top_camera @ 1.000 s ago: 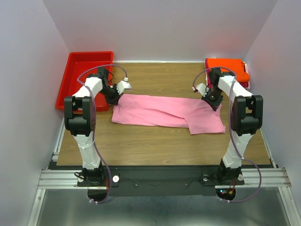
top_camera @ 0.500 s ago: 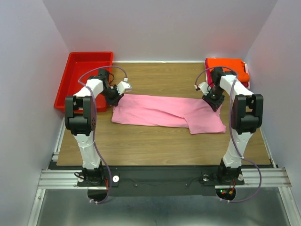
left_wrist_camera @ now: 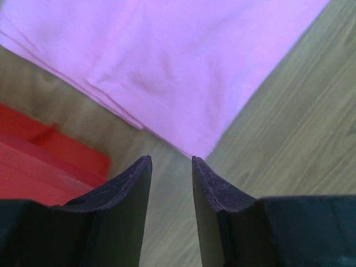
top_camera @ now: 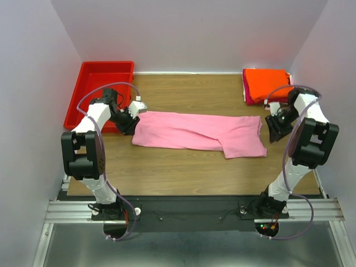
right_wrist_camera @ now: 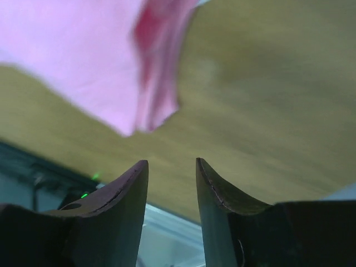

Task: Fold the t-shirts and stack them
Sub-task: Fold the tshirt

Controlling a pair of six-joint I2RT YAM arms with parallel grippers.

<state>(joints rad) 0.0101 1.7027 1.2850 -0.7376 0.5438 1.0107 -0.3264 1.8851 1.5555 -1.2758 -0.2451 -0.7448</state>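
Lying flat: light pink t-shirt (top_camera: 197, 132), folded into a long strip across the middle of the table (top_camera: 183, 167).
Orange t-shirt (top_camera: 265, 83): folded at the far right corner, atop a darker pink-red one.
Left fingers (left_wrist_camera: 133, 189): parted, empty, just off the shirt's left corner, near the red tray (top_camera: 89, 89).
Right fingers (right_wrist_camera: 130, 192): parted, empty, beside the shirt's right end.

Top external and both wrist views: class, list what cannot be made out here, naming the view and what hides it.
- Darker shirt, top view: mostly covered by the orange t-shirt.
- Red tray, left wrist view: cut off by the frame edge and the fingers.
- Pink t-shirt, right wrist view: blurred, so its folds are unclear.
- Gripper openings, top view: too small to judge.
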